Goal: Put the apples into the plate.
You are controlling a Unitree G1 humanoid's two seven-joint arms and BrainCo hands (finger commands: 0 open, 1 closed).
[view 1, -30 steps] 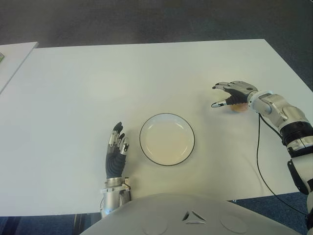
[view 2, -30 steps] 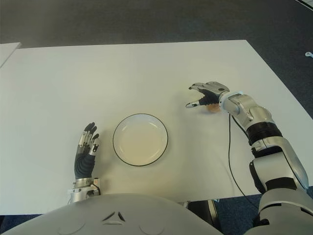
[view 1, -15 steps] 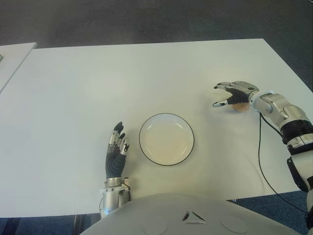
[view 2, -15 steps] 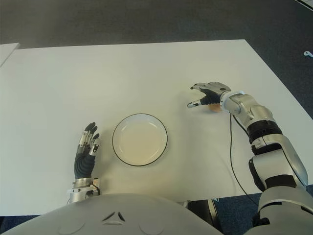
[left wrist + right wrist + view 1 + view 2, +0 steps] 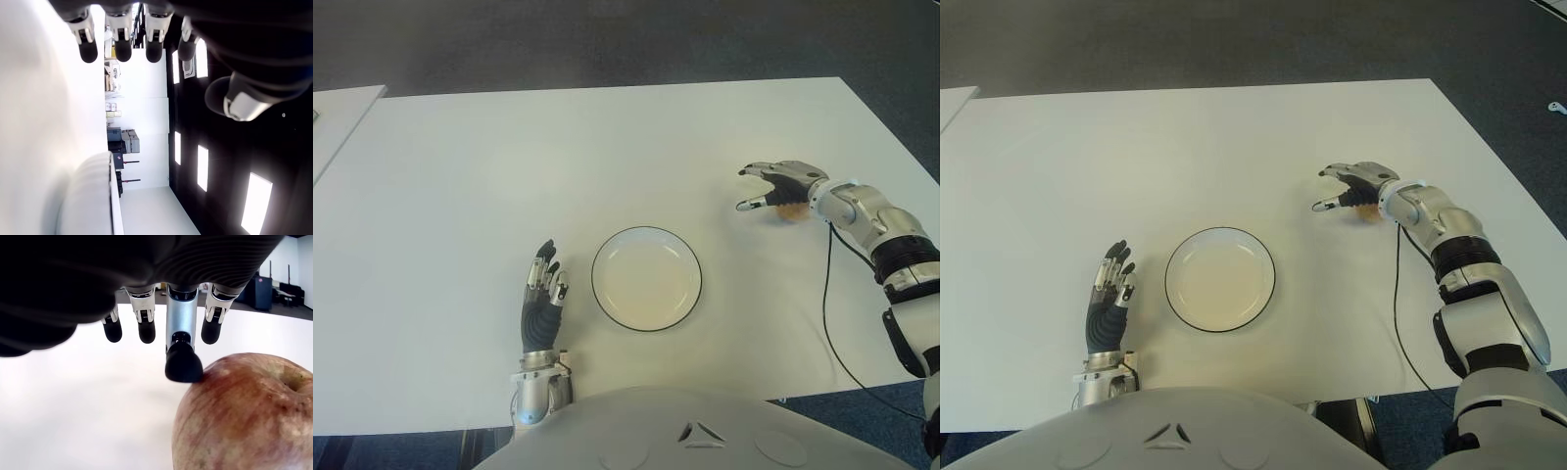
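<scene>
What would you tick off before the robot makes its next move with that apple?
1. Apple located: ok, it sits on the table under the right hand.
2. Right hand over the apple: ok, one fingertip shows at the apple's edge.
3. Fingers closed round the apple: not ok, they are spread and hold nothing.
4. Plate ready to receive: ok, nothing lies in it.
5. Path from apple to plate: ok, only bare table shows between them.
6. Left hand out of the way: ok, it shows left of the plate, fingers open.
</scene>
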